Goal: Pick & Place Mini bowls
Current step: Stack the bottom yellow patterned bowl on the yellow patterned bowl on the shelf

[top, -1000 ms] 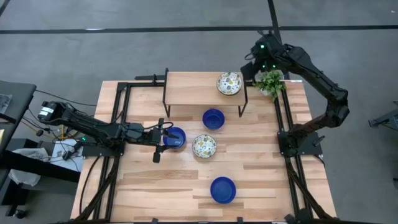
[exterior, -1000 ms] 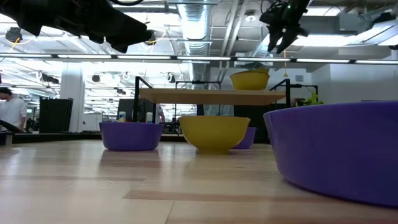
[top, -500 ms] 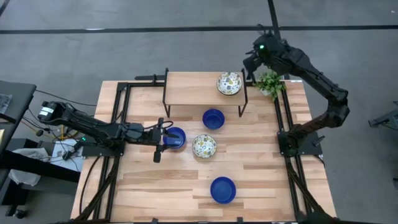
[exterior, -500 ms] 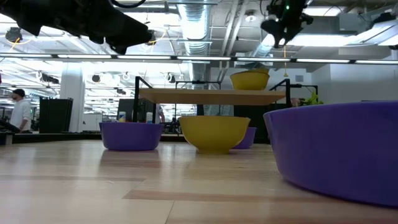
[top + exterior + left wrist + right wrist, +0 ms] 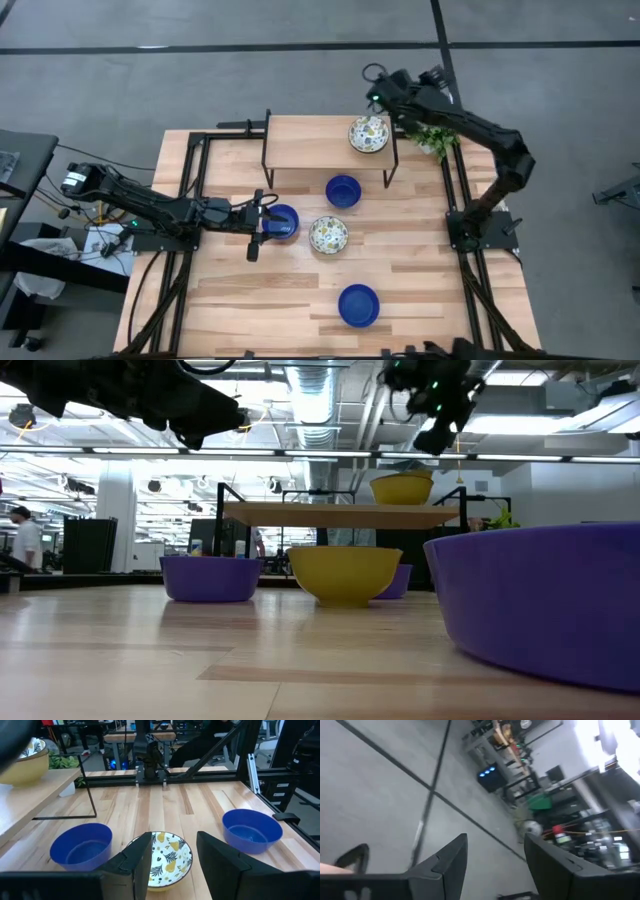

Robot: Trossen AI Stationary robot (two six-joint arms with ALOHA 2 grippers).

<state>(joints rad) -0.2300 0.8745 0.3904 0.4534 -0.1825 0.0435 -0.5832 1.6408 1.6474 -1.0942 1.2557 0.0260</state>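
Note:
Several mini bowls show in the high view. A patterned bowl (image 5: 368, 133) stands on the raised wooden shelf (image 5: 310, 145). On the table stand a blue bowl (image 5: 343, 190), a patterned bowl (image 5: 328, 234), a blue bowl (image 5: 358, 305) and a blue bowl (image 5: 283, 222). My left gripper (image 5: 262, 222) hovers open just left of that last bowl, high above the table in the low view (image 5: 210, 415). Its wrist view frames the patterned bowl (image 5: 160, 857) between the fingers. My right gripper (image 5: 378, 88) is open in the air beyond the shelf's far edge, high up (image 5: 435, 400).
A small green potted plant (image 5: 433, 133) stands at the table's far right corner, beside the shelf's black legs (image 5: 392, 160). Black frame rails (image 5: 190, 190) run along both table sides. Bare wood (image 5: 250, 290) lies at the near left. A person (image 5: 20, 540) stands in the room behind.
My right gripper has swung from above the plant toward the table's left along the far edge, and has turned; it now hangs beyond the shelf, past the patterned bowl. The bowls have stayed in place.

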